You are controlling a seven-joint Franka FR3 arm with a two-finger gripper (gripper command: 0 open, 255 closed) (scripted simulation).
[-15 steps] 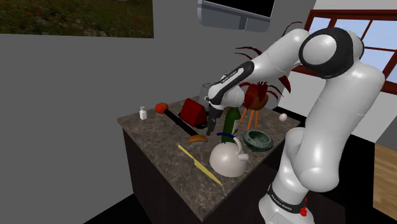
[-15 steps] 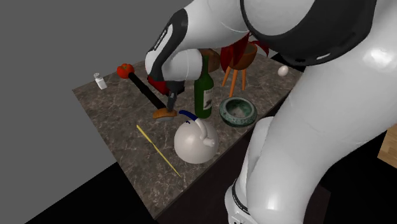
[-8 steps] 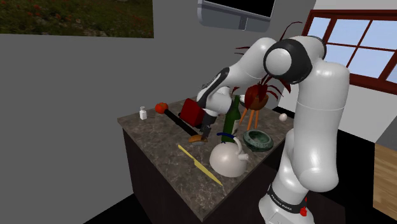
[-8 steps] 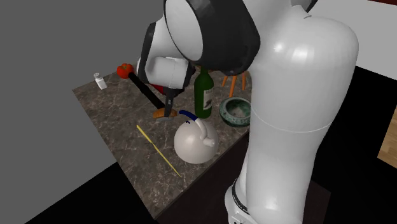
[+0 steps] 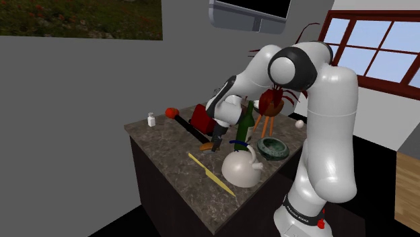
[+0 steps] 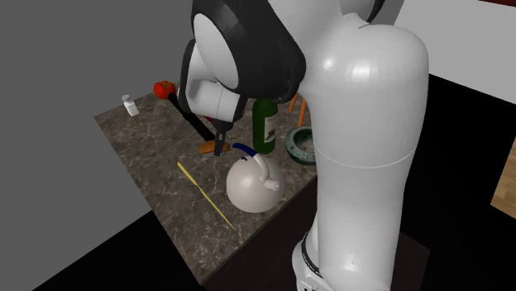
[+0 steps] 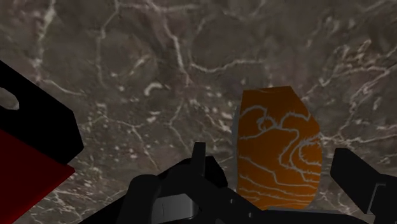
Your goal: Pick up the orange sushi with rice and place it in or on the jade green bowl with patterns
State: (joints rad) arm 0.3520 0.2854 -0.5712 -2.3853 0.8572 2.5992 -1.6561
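**Observer A:** Item 1: pincer state?

**Observer B:** The gripper [image 6: 218, 150] has its fingers apart. In the wrist view the orange sushi [image 7: 278, 149] stands between them with a sliver of counter showing on each side; it is not clasped.

**Observer A:** Item 2: sushi location?

**Observer B:** It is flat on the dark marbled counter [image 5: 168, 145], at the centre of the shoulder view. The fingertips point down, low around it; its orange top carries thin white lines.

**Observer A:** Item 3: bowl location?

**Observer B:** The green bowl [image 5: 276, 156] is right of centre in the shoulder view, near the counter's right-hand edge and well apart from the sushi. A white kettle [image 5: 241, 170] and a green bottle [image 5: 246, 124] stand between the two.

**Observer A:** Item 4: other objects?

**Observer B:** A red box [image 5: 203, 118] is near the sushi, up and to the left. A tomato [image 5: 171, 113] and a small white shaker [image 5: 151, 120] sit at the counter's upper-left corner. A yellow strip [image 5: 212, 174] lies flat, lower left of the kettle.
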